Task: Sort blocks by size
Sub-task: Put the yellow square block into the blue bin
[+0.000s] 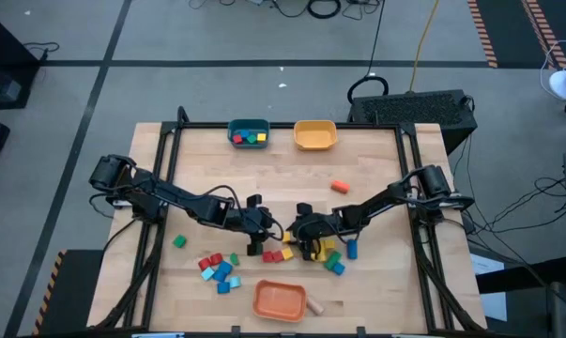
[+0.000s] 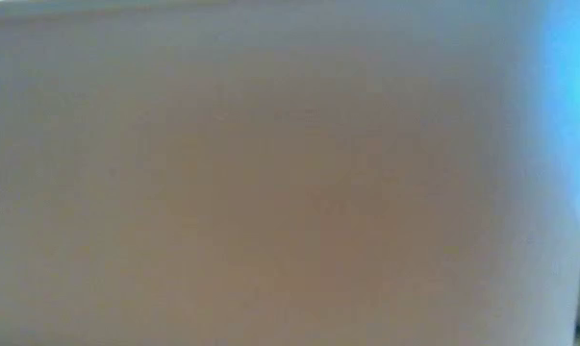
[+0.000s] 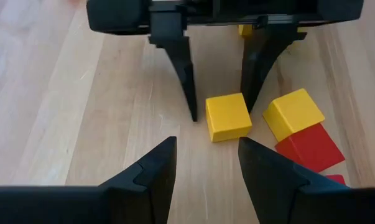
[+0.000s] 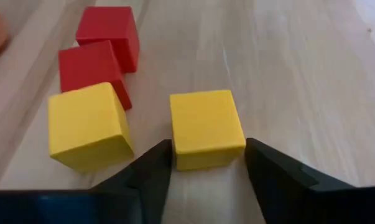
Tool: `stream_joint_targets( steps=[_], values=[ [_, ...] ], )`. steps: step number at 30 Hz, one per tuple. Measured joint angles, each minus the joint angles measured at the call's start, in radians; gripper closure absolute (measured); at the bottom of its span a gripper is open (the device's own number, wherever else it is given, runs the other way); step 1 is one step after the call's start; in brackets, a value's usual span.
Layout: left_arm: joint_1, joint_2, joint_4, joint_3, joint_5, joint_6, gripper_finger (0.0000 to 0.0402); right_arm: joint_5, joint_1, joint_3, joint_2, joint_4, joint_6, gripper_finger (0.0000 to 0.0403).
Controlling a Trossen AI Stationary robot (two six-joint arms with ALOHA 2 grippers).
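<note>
Spanning frame, pale wood table (image 1: 376,188); low view blank, maybe blocked.

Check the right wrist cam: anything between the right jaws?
Yes. A yellow cube sits between the right gripper's jaws, which flank its sides. The left wrist view shows the same cube between them.

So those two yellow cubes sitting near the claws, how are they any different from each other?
The yellow cube between the fingers sits inside the right gripper, its fingers at either side; the other yellow cube lies free beside it, outside any gripper. The first stands alone on bare wood; the second sits right against a red cube. The first lies square to the fingers, the second turned slightly. Both are yellow, look the same size, and rest flat on the table.
</note>
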Motion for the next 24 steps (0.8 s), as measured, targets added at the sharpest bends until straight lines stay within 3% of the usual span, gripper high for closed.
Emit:
stream_joint_targets(
  steps=[5, 10, 16, 24],
  values=[
    [0.000, 0.009, 0.006, 0.000, 0.000, -0.001, 0.0226, 0.006, -0.001, 0.000, 0.000, 0.043, -0.003, 0.0290],
    [-0.006, 0.049, 0.012, 0.000, 0.000, 0.005, 0.0226, 0.012, 0.000, 0.000, -0.001, 0.066, -0.004, 0.0292],
    [-0.006, 0.103, 0.049, 0.000, 0.000, 0.028, 0.0226, 0.108, 0.012, 0.000, -0.002, 0.087, -0.001, 0.0292],
    [-0.006, 0.146, 0.151, 0.000, 0.000, 0.069, 0.0226, 0.112, 0.021, 0.000, -0.002, 0.117, 0.001, 0.0292]
  ],
)
